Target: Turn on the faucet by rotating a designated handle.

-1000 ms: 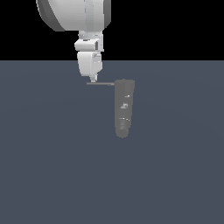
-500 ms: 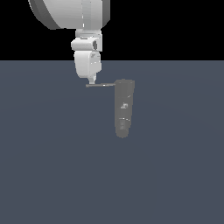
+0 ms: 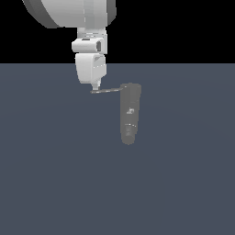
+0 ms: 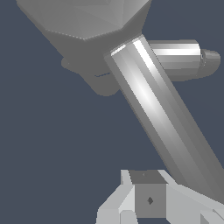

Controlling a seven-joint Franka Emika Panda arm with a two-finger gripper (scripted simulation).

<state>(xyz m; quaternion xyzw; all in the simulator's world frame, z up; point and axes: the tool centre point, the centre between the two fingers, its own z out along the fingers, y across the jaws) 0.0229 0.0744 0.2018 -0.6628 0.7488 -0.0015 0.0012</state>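
Note:
The faucet [image 3: 130, 114] is a dark grey rounded column with small light specks, standing on the flat grey ground. Its handle [image 3: 106, 91] is a thin grey rod sticking from the column's top end toward the exterior view's left. My white gripper [image 3: 95, 87] points down, its tip touching the rod's free end. The fingers look closed together, holding nothing. In the wrist view the handle [image 4: 162, 118] runs as a thick diagonal bar from the faucet body [image 4: 87, 26] down past my gripper [image 4: 148, 201], beside the fingertips, not between them.
Flat dark grey ground [image 3: 55, 174] stretches all around the faucet. A short stubby cylinder [image 4: 177, 54] sticks out from the faucet body beside the handle's root. My large white arm [image 3: 69, 11] hangs above the far side.
My gripper has shifted slightly toward the exterior view's left, staying at the rod's free end. The handle's free end has dipped a little, so the rod has tilted slightly.

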